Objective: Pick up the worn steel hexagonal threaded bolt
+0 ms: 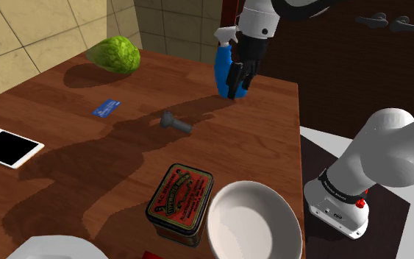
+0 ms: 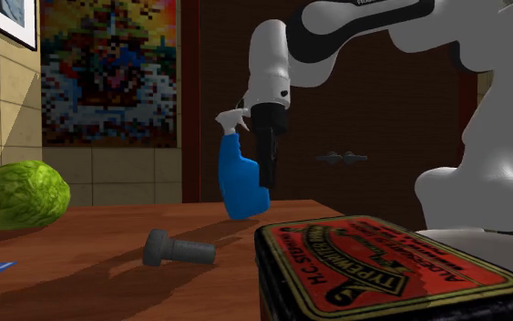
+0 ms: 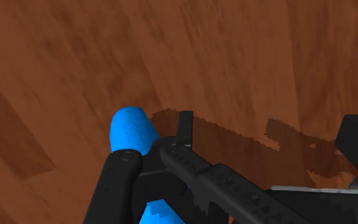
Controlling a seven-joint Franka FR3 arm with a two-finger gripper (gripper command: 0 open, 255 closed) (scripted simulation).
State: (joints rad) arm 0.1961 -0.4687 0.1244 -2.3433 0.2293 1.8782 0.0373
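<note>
In the shoulder view, the dull grey bolt (image 1: 176, 123) is seen lying on its side near the middle of the wood-grained bench (image 1: 65, 184). The black gripper (image 1: 236, 79) is hung over the far edge, in front of a blue spray bottle (image 1: 222, 70) and well apart from the bolt. A rectangular tin (image 1: 181, 200) with a red lid is set by the near edge beside a smooth white bowl (image 1: 255, 221); its black lettering cannot be read there.

In the second exterior view, "TYPEWRIT" is made out sideways on the tin (image 2: 382, 264). The bolt (image 2: 179, 248), with its faceted head, is found between a crinkled green lettuce (image 2: 13, 193) and the tin. The bottle (image 2: 238, 182), topped by a white trigger, is partly covered by the gripper (image 2: 265, 173).

In the wrist view, the gripper (image 3: 239, 146) is shown spread apart over wood grain, with the bottle (image 3: 131, 130) just beside one finger.
</note>
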